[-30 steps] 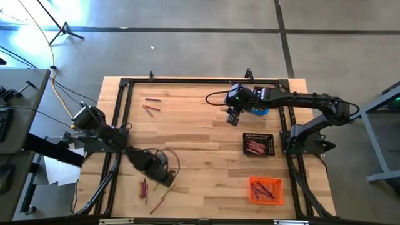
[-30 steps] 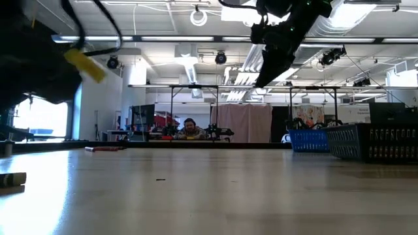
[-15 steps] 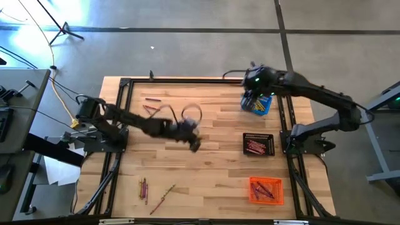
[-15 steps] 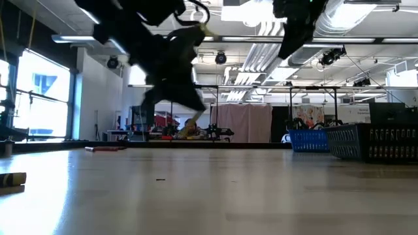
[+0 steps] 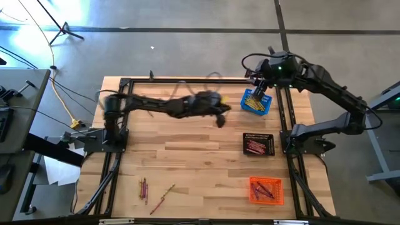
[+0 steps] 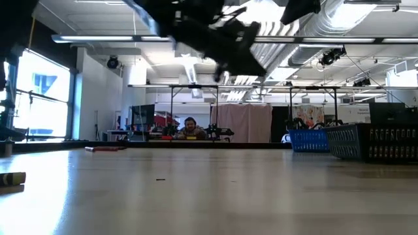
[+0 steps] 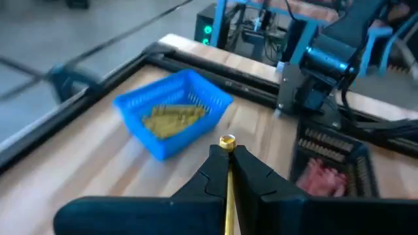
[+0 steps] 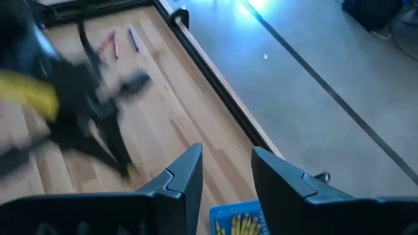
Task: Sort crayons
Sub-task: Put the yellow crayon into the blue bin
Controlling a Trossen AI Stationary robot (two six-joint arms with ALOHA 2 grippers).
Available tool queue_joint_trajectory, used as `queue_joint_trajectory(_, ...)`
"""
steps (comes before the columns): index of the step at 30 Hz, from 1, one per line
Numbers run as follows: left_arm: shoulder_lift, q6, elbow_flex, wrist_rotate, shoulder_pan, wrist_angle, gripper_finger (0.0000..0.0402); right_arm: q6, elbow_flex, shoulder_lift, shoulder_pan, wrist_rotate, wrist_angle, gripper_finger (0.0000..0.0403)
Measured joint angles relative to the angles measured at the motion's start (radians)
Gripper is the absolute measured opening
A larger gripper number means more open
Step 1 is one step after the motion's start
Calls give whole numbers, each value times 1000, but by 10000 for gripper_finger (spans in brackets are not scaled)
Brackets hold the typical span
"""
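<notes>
A yellow crayon [image 7: 227, 171] is pinched upright between the closed fingers of the left gripper [image 5: 220, 117], its tip poking just above them in the left wrist view. A second ago that gripper was low at the table's seven o'clock, beside the loose crayons there; it has since swung up across the boards and now hangs near the middle of the far half, with the blue basket [image 5: 257, 102] of yellow crayons just ahead of it at about three o'clock. The pick therefore looks done, and the carry is nearly over; a release over the blue basket would likely come next.

The right gripper [image 5: 263, 88] has drifted from beside the blue basket to directly above its far edge, fingers apart and holding nothing. It could crowd the drop.

Loose crayons [image 5: 144, 187] remain at the table's seven o'clock, so sorting is unfinished. The black basket [image 5: 258, 144] and orange basket [image 5: 265, 190] hold reddish crayons on the right side.
</notes>
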Motion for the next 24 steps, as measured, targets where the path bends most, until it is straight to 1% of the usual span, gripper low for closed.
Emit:
queue_joint_trajectory(3, 139, 79, 206, 2, 3, -45, 0, 1, 12, 1, 0, -2, -1, 116)
queue_joint_trajectory(5, 218, 106, 328, 24, 10, -38, 0, -1, 13, 0, 0, -2, 0, 116)
queue_joint_trajectory(8, 310, 130, 474, 54, 22, -34, 0, 1, 13, 0, 0, -2, 0, 116)
queue_joint_trajectory(11, 386, 131, 584, 59, 37, -35, 0, 0, 13, 0, 0, -2, 0, 116)
queue_joint_trajectory(14, 462, 131, 665, 60, 51, -32, 0, 0, 12, 0, 0, -2, 0, 116)
queue_joint_trajectory(17, 539, 131, 720, 59, 62, 19, 0, 1, 12, 0, 0, -2, 0, 116)
queue_joint_trajectory(20, 596, 131, 746, 59, 71, 87, 0, 0, 12, 0, 0, -2, 0, 116)
queue_joint_trajectory(24, 627, 132, 752, 59, 80, 133, 13, 0, 12, 0, 0, -2, 0, 116)
